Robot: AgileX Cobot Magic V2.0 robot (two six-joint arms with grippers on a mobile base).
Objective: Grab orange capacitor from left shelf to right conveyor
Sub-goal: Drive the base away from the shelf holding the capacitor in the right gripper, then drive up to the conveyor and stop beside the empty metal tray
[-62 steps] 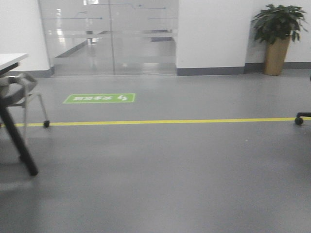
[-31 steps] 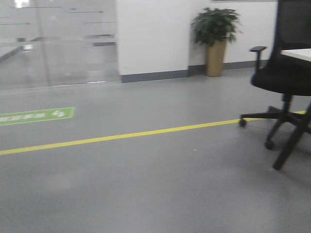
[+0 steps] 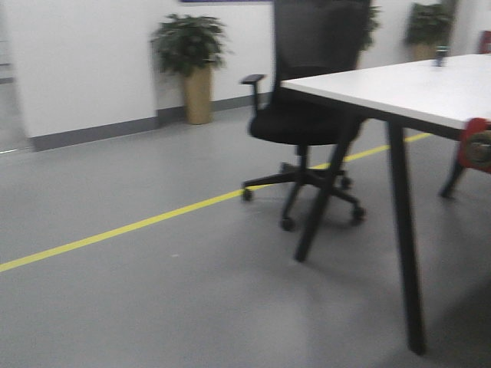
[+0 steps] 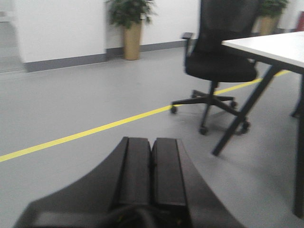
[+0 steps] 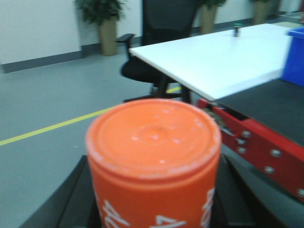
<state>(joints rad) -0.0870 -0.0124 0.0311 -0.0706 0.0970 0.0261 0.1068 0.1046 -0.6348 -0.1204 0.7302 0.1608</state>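
Observation:
The orange capacitor [image 5: 154, 152] fills the right wrist view, upright, with white print on its side. My right gripper [image 5: 154, 202] is shut on it, black fingers [image 5: 78, 194] showing on either side. Just to its right lies the right conveyor [image 5: 268, 107], a dark belt above a red frame [image 5: 259, 142] with silver bolts. A red end of that frame [image 3: 477, 146] peeks in at the front view's right edge. My left gripper [image 4: 152, 164] is shut with nothing in it, held over grey floor. The left shelf is out of view.
A white table [image 3: 414, 88] on black legs stands ahead to the right, with a black office chair [image 3: 307, 115] behind it. A blue bin [image 5: 295, 54] sits on the belt. A yellow floor line [image 3: 115, 230] crosses the floor; potted plants [image 3: 192, 65] stand by the wall.
The front view has swung to the right: the glass doors and green floor sign have gone out of view, and the chair, white table and red frame end have come in.

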